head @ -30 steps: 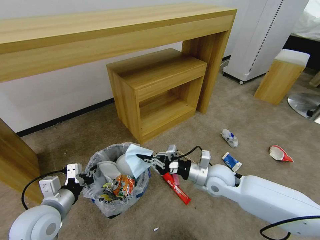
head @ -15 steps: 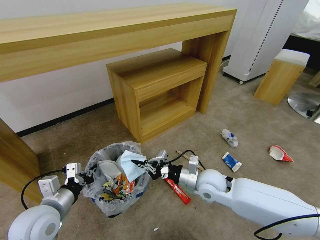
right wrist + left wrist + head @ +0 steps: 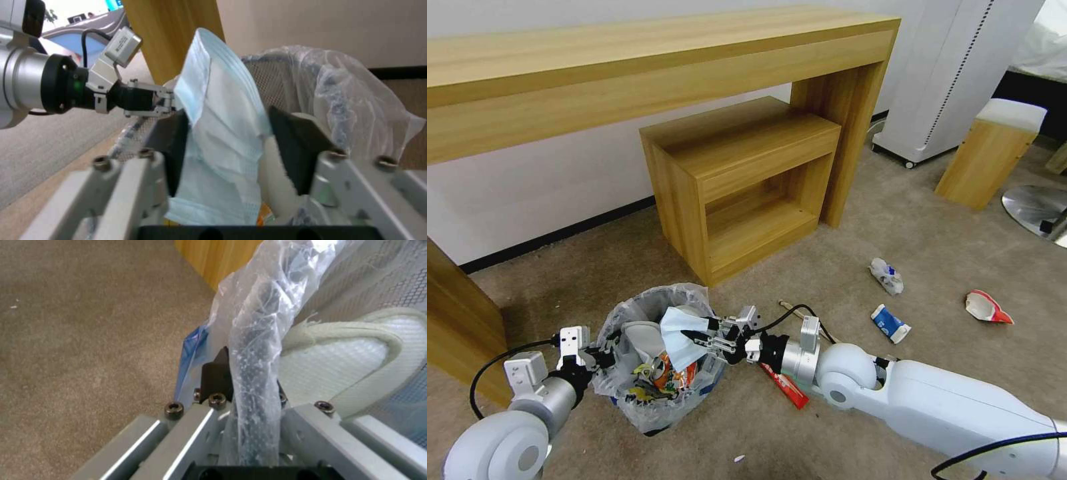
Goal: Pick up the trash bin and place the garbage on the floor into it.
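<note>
The trash bin, black mesh lined with a crinkly plastic bag, sits on the beige carpet floor. My left gripper is shut on its left rim; in the left wrist view the left gripper pinches the bagged rim beside a white slipper. Over the bin's mouth, my right gripper stands open, and the blue mask hangs loosely between its fingers. Inside lie slippers and an orange wrapper. A red wrapper and a wooden stick lie on the carpet under the right arm.
More litter lies to the right: a crumpled bottle, a blue-white crushed cup and a red-white cup. A wooden side table stands under a long desk behind the bin. A wooden stool stands far right.
My right gripper has carried the mask left and down over the bin's mouth, and its fingers have parted. The left gripper and the bin have stayed put.
</note>
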Motion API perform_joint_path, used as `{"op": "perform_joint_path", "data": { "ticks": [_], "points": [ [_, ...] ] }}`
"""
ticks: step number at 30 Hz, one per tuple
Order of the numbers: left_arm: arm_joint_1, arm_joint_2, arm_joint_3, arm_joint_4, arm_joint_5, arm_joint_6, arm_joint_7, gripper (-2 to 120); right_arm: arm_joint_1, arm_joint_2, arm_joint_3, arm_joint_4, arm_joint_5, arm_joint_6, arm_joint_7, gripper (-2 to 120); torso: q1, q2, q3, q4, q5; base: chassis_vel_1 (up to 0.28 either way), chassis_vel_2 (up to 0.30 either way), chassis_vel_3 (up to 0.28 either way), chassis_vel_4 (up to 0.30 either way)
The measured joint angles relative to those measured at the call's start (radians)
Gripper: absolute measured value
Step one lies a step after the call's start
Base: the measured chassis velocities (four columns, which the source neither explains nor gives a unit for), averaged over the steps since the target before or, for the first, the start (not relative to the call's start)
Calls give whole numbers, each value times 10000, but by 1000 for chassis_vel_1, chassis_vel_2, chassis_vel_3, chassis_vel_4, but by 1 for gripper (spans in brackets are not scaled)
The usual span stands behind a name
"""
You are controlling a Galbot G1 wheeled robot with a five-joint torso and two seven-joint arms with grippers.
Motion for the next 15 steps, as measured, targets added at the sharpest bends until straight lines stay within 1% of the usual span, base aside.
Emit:
{"op": "perform_joint_path", "data": {
  "ticks": [3,4,5,6,7,10,11,13,15],
  "points": [
    [8,-27,0,0,22,0,8,1,-79,-10,38,4,-84,-66,29,68,0,0,0,0,0,0,0,0,0],
    [8,-27,0,0,22,0,8,1,-79,-10,38,4,-84,-66,29,68,0,0,0,0,0,0,0,0,0],
    [11,-33,1,0,26,0,13,1,-86,-12,25,-7,-105,-78,37,71,0,0,0,0,0,0,0,0,0],
    [16,-41,1,-1,31,-2,22,1,-87,-7,-18,-35,-127,-81,76,78,0,0,0,0,0,0,0,0,0],
    [16,-41,1,-1,31,-2,22,1,-87,-7,-18,-35,-127,-81,76,78,0,0,0,0,0,0,0,0,0],
    [32,-83,14,-9,49,-4,34,1,-83,19,-93,-39,-139,-77,175,94,0,0,0,0,0,0,0,0,0],
    [32,-83,14,-9,49,-4,34,1,-83,19,-93,-39,-139,-77,175,94,0,0,0,0,0,0,0,0,0],
    [42,-107,27,-5,92,-12,78,1,-119,71,31,39,-7,30,173,99,0,0,0,0,-1,0,0,0,0],
    [46,-119,37,7,114,-14,88,1,-169,139,204,79,71,83,173,100,0,0,0,-1,0,0,0,0,0]
  ]
}}
